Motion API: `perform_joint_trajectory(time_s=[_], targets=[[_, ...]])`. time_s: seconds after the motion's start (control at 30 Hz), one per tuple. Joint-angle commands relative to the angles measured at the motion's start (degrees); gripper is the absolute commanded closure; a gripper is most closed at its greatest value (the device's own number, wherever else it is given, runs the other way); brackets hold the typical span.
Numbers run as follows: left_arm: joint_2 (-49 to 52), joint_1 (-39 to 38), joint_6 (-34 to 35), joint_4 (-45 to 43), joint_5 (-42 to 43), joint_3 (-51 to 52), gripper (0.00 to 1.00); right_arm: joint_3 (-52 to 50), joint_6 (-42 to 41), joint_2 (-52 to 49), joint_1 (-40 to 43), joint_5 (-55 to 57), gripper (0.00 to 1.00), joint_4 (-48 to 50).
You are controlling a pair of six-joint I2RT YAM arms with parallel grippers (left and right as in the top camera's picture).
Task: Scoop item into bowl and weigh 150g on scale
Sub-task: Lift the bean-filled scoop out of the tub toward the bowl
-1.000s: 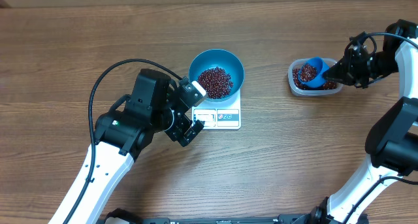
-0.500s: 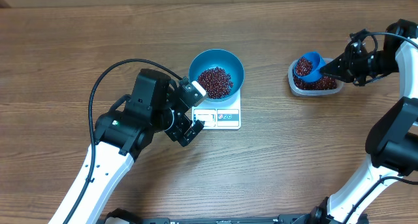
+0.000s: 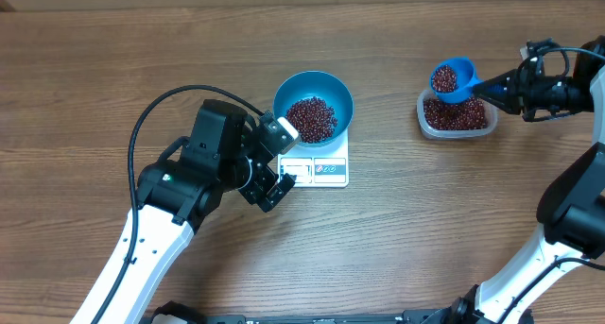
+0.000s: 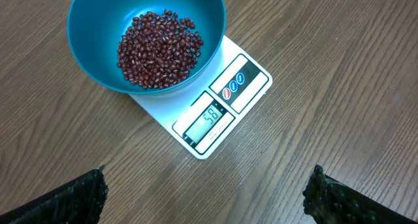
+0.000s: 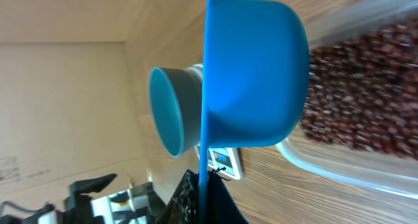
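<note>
The right gripper [image 3: 506,82] is clamping the handle of the loaded scoop [image 3: 446,77], just above the tub [image 3: 423,116]. The left gripper [image 4: 209,201] is standing wide apart and empty, just short of the scale [image 4: 251,87]. The bowl [image 4: 91,28] of beans [image 4: 157,48] is sitting on that scale, well away from the right gripper. Any tilt or jolt in transit is risking spilled beans. The wrist view is showing the scoop from beneath, hiding its load, and is cropping the hold on the handle.

On the scale [image 4: 256,74], a number is shown in the display window [image 4: 209,119]. In the left wrist view it can be read as 58, the digits lying tilted along the scale's edge. Beside the window, small round buttons [image 4: 233,85] are marked in red and blue — their symbols cannot be made out. In the overhead view the display is too small to be read.
</note>
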State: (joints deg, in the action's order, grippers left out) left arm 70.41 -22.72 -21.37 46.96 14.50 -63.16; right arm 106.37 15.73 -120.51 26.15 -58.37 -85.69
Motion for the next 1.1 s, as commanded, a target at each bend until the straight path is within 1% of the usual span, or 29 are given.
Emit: perform_joint_trajectory(time_s=[0.0,0.17,0.3,0.6,0.77,0.87,0.97,1.07], targets=[[0.0,0.3,0.4,-0.1,-0.1,-0.3,0.0,-0.1,1.5,0.0,-0.6,-6.3,0.96,0.0],[0.0,0.3,0.4,-0.1,-0.1,-0.3,0.0,0.1,1.5,0.6,-2.2,-7.1,0.96,-0.3],[0.0,0.3,0.4,-0.1,-0.1,-0.3,0.01,2.6,1.5,0.8,-4.3,-7.3,0.96,-1.3],[0.0,0.3,0.4,-0.1,-0.1,-0.3,0.0,14.1,0.8,1.0,-11.0,-6.9,0.96,-5.0],[0.0,0.3,0.4,-0.1,-0.1,-0.3,0.01,20.0,-4.1,1.0,-16.4,-0.2,0.96,-5.4],[0.0,0.3,0.4,-0.1,-0.1,-0.3,0.01,22.1,-5.4,1.0,-19.4,2.1,0.96,-5.4],[0.0,0.3,0.4,-0.1,-0.1,-0.3,0.01,23.1,-6.6,1.0,-22.3,3.8,0.96,-5.3],[0.0,0.3,0.4,-0.1,-0.1,-0.3,0.0,23.1,-8.3,1.0,-25.6,8.0,0.96,-5.3]])
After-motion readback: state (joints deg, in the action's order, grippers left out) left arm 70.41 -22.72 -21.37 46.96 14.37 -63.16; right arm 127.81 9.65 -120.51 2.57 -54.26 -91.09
